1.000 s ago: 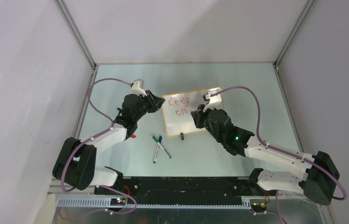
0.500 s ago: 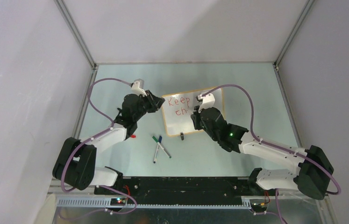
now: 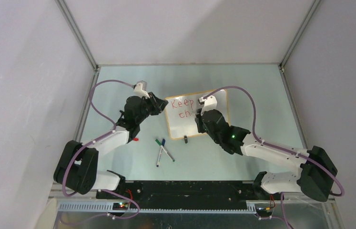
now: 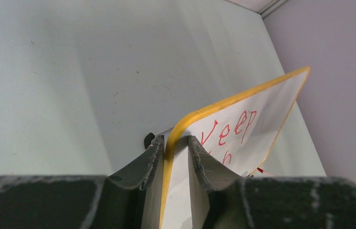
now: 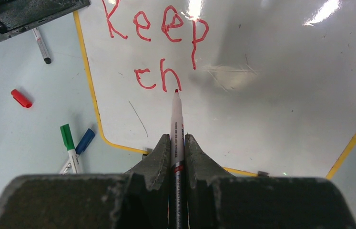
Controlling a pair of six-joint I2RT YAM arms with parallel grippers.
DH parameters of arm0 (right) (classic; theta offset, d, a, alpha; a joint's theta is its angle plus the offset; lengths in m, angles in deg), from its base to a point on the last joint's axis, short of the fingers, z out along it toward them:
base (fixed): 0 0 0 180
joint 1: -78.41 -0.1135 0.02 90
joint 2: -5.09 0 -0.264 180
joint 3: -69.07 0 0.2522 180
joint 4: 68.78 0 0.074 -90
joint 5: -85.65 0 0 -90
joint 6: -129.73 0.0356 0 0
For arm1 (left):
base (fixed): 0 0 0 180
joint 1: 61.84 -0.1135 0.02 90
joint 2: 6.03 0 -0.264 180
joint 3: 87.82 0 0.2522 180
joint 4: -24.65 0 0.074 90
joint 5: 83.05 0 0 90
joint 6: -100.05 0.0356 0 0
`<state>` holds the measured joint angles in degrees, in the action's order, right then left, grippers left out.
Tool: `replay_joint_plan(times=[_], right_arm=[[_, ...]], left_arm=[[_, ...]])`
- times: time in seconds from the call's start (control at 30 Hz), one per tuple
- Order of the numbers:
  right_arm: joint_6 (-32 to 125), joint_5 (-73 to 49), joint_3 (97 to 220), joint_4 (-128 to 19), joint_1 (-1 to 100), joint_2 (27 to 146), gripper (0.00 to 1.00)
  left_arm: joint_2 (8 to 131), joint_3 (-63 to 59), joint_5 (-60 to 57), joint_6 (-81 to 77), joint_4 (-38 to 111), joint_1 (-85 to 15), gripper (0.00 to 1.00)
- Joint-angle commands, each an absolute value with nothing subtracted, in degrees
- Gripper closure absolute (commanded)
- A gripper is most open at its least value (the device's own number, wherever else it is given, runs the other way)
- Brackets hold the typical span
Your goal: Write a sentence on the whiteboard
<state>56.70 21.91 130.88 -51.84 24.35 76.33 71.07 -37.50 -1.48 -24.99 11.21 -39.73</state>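
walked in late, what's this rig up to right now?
It's mid-writing. The left tool is clamped on the edge of the whiteboard, holding it. The right tool grips a red marker with its tip at the board, just right of the "h". The sentence reads only "Keep" and "ch". A green marker, a blue marker and a red cap lie on the table beside the board.

Bright, even light, soft shadows. Glare blobs along the far edge of the whiteboard [image 5: 271,95] in the right wrist view; right gripper [image 5: 177,139] up close looks blurry.
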Motion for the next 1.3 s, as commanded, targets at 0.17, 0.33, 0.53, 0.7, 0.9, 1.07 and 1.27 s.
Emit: replay_joint_plan(times=[0.17,0.33,0.53,0.7,0.9,1.07,1.27], right_arm=[[55.7,24.3,133.8,-52.9,24.5,77.9,1.00],[55.6,24.5,134.2,-53.0,25.0,78.7,1.00],[55.6,24.5,134.5,-52.9,25.4,79.4,1.00],[55.8,24.0,134.5,-53.3,26.1,79.6,1.00],[55.8,23.6,134.6,-53.9,26.5,80.1,1.00],[56.2,23.6,134.9,-53.9,26.7,80.8,1.00],[56.4,23.2,134.9,-54.4,27.0,81.1,1.00]], left_arm=[[70.2,-35.5,-2.1,-24.9,10.2,-40.0,0.73],[70.1,-35.5,-2.1,-24.9,10.1,-40.0,0.73],[70.0,-35.6,-2.1,-24.9,10.0,-40.0,0.73],[70.2,-35.7,-2.2,-25.1,9.8,-40.0,0.73],[70.5,-35.7,-2.5,-25.4,9.1,-40.0,0.73],[70.5,-35.9,-2.5,-25.5,9.1,-40.0,0.73],[70.3,-35.9,-2.5,-25.6,9.0,-40.0,0.73]])
